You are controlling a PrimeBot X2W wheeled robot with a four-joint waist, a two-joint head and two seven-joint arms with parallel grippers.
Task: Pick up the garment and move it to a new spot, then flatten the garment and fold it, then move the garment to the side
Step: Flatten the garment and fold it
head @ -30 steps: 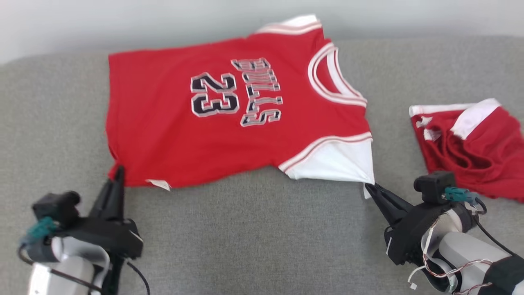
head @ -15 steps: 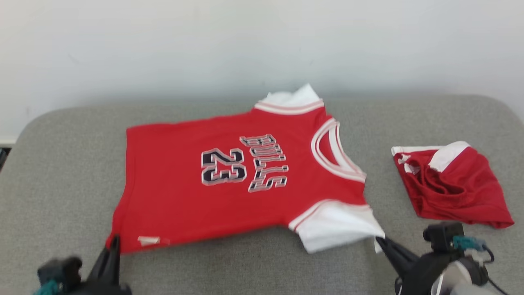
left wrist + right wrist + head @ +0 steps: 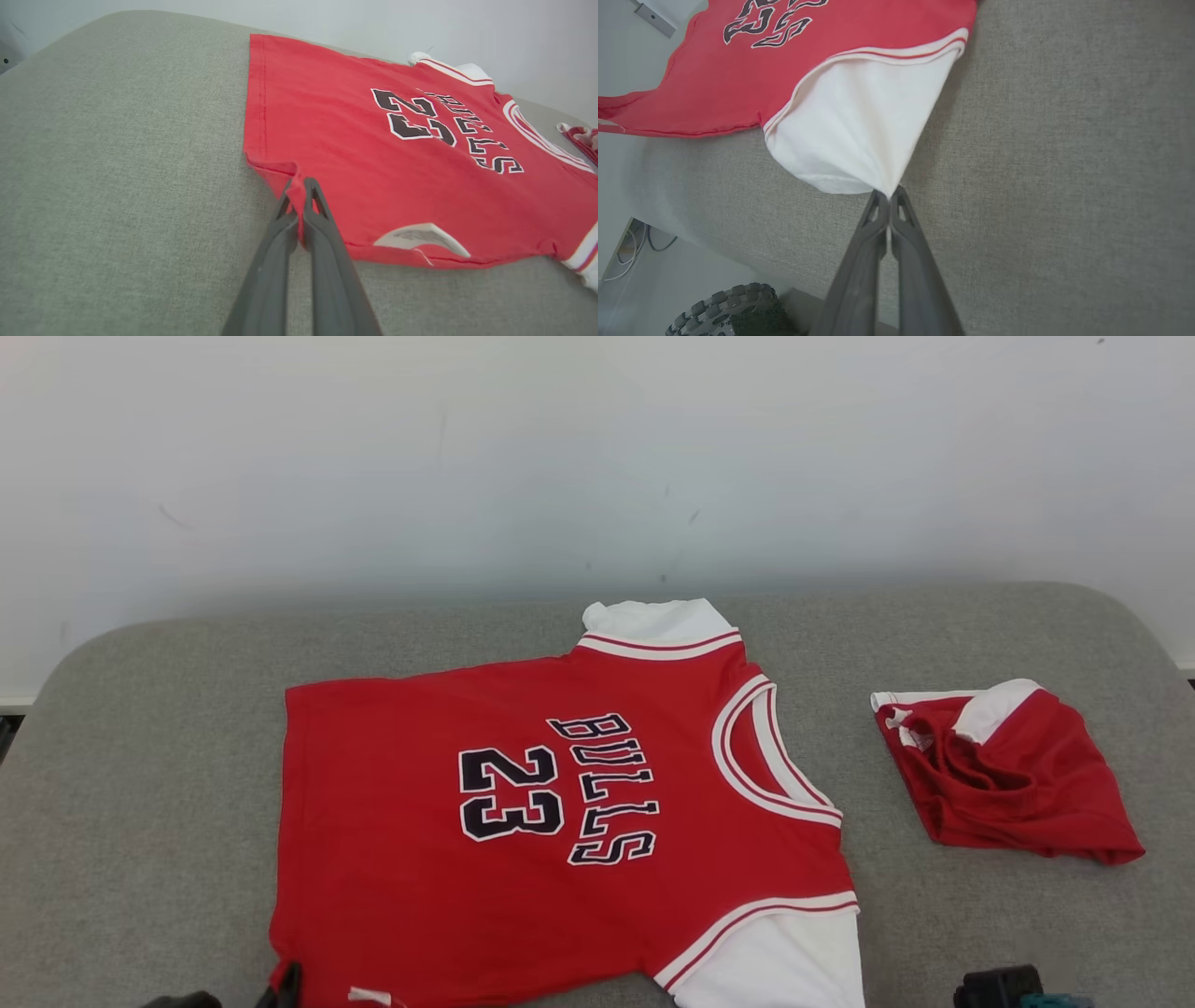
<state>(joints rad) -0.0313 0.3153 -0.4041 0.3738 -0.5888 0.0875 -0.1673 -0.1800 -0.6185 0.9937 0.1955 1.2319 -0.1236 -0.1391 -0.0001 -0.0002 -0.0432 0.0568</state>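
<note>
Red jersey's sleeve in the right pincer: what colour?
White fabric sleeve, red-striped trim at its seam; clearest in right wrist view.

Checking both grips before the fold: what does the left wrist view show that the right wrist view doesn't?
Left wrist view's own: the left gripper shut on the hem corner of the jersey, plus the neckline and a second red garment at the edge. Right wrist view's own: the right gripper shut on the tip of the white sleeve, a tyre and cables below the edge of the cushion. Shared: the red jersey, its black lettering and the grey cushion.
</note>
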